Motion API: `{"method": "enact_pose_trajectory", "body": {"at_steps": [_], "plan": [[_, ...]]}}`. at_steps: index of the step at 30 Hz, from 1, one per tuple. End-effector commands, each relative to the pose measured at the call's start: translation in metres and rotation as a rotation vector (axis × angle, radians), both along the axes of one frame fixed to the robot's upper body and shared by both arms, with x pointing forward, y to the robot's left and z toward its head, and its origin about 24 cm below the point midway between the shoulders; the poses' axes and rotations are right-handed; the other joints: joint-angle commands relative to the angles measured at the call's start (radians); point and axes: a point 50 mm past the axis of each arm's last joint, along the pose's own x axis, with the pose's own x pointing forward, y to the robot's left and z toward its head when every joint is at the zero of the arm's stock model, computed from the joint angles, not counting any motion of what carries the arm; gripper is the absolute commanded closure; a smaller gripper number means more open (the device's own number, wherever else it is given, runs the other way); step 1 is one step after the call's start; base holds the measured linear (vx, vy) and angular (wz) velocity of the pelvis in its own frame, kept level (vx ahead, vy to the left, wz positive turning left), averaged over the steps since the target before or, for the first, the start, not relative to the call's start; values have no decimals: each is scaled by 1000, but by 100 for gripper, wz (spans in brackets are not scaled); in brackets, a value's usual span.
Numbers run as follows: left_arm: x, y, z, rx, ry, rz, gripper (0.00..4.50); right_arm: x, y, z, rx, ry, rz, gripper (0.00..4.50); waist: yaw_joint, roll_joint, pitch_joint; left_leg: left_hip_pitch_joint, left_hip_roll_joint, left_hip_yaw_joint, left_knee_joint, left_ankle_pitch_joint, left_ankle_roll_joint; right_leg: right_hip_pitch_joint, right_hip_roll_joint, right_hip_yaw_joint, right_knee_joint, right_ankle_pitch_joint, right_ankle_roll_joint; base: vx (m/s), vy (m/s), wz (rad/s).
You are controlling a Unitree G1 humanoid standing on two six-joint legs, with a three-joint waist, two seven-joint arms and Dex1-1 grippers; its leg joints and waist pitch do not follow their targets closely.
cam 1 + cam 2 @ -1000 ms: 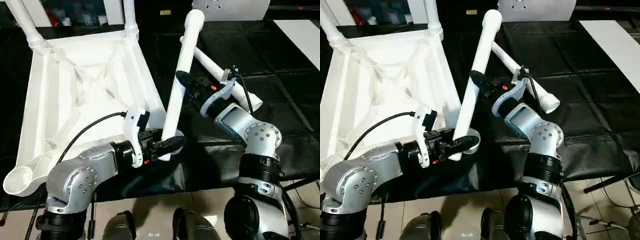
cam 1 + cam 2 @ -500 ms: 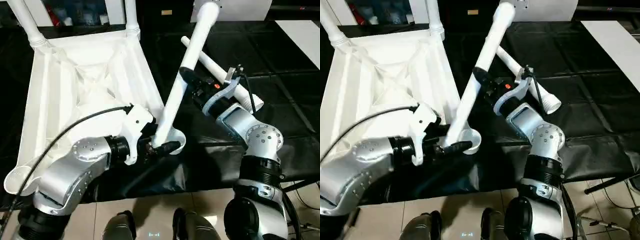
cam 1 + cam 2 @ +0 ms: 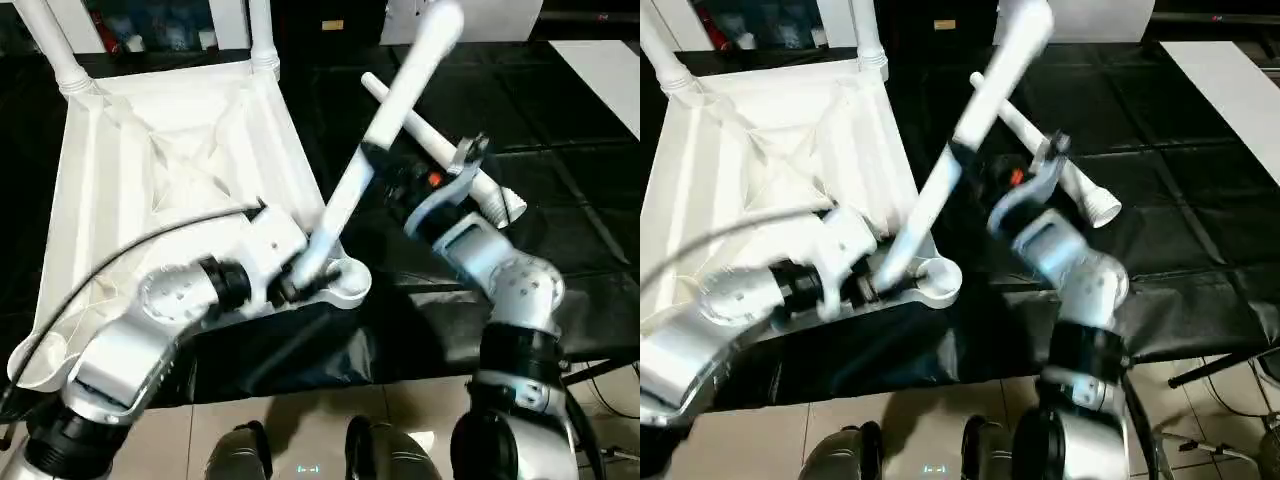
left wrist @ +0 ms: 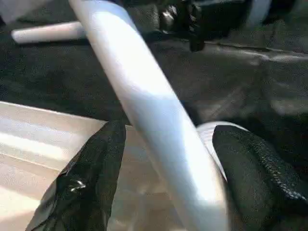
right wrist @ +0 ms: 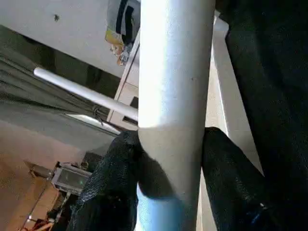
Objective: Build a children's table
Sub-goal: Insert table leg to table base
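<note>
While counting: four legs total. Two legs already stand in far corner sockets of upturned table top, one spare leg lies on black bench, one held leg leans with foot at near right socket. Right gripper pinches held leg mid-shaft. Left gripper straddles its lower end, fingers spread, gap either side. Left wrist view shows that gap; head views hide it behind wrist. Cable drapes across top.
</note>
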Motion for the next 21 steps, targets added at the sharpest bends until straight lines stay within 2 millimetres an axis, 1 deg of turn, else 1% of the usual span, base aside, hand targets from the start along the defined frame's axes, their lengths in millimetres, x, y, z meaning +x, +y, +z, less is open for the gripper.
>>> {"method": "enact_pose_trajectory", "body": {"at_steps": [1, 4, 5, 6, 8, 9, 10, 11, 12, 13, 14, 15, 16, 18, 19, 21], "plan": [[4, 9, 3, 14, -31, 46, 129, -2, -2, 8, -3, -52, -5, 293, 1, 12, -93, 16, 44, -18, -68, -123, 11, 70, -87, 69, -74, -264, -159, 0, 0, 0], [4, 12, 3, 1, -30, 47, 129, -3, -3, 7, -7, -56, -10, 293, 1, 12, -93, 16, 44, -19, -68, -122, 10, 70, -87, 69, -74, -259, -158, 0, 0, 0], [3, 13, 2, 8, -23, 43, 129, -3, -4, 7, -5, -57, -13, 293, 1, 12, -93, 16, 45, -18, -68, -122, 11, 69, -86, 69, -73, -254, -162, 0, 0, 0], [1, 14, -5, 43, 12, 31, 129, -3, -5, 7, -4, -61, -22, 293, 1, 12, -94, 16, 44, -18, -68, -122, 12, 69, -87, 69, -73, -254, -163, 0, 0, 0], [0, 13, -7, 44, 22, 25, 153, -4, -5, 7, -3, -66, -26, 293, 1, 13, -93, 16, 44, -18, -68, -122, 13, 69, -87, 70, -73, -255, -166, 0, 0, 0], [-2, 11, -7, 20, 39, 21, 161, -4, -5, 8, 0, -72, -30, 293, 0, 13, -92, 16, 45, -18, -68, -127, 12, 69, -88, 70, -74, -261, -167, 0, 0, 0], [-2, 10, -7, 7, 44, 18, 163, -4, -5, 8, 3, -75, -33, 293, 1, 16, -92, 17, 45, -18, -68, -129, 10, 68, -88, 70, -73, -266, -169, 0, 0, 0], [-4, 6, -6, -31, 60, 9, 163, -4, -5, 10, 10, -85, -43, 293, 0, 15, -92, 17, 46, -16, -68, -133, 8, 67, -88, 70, -73, -267, -170, 0, 0, 0], [-8, -1, -3, -121, 102, -11, 166, -4, -6, 14, 26, -116, -63, 293, 1, 14, -92, 16, 45, -16, -67, -138, 4, 68, -90, 70, -73, -275, -172, 0, 0, 0], [-10, -4, -3, -142, 117, -21, 182, -4, -6, 16, 31, -137, -71, 293, 2, 13, -93, 16, 47, -15, -67, -141, 6, 67, -91, 71, -75, -276, -175, 0, 0, 0], [-11, -6, -4, -150, 125, -26, 196, -5, -6, 17, 34, -149, -74, 293, 3, 13, -92, 17, 47, -17, -67, -143, 8, 66, -89, 70, -76, -277, -174, 0, 0, 0], [-12, -7, -6, -132, 127, -22, 196, -6, -6, 20, 33, -187, -89, 293, 3, 11, -92, 16, 45, -16, -67, -142, 12, 68, -88, 70, -75, -277, -173, 0, 0, 0], [-10, -6, -10, -94, 116, -2, 204, -9, -6, 23, 56, -225, -88, 293, 3, 10, -92, 13, 45, -17, -69, -144, 24, 69, -87, 69, -77, -281, -159, 0, 0, 0], [-9, -4, -12, -62, 106, 13, 206, -11, -5, 25, 76, -254, -85, 293, 2, 9, -92, 14, 45, -19, -70, -146, 32, 69, -86, 68, -79, -297, -140, 0, 0, 0], [-9, -2, -15, -24, 89, 20, 206, -12, -5, 25, 79, -262, -82, 293, 2, 11, -92, 15, 45, -19, -69, -143, 32, 69, -87, 68, -79, -300, -141, 0, 0, 0], [-7, 2, -21, -3, 87, 68, 206, -18, -7, 26, 119, -295, -91, 293, 0, 11, -89, 14, 44, -19, -71, -148, 32, 68, -86, 68, -84, -318, -132, 0, 0, 0]]}}
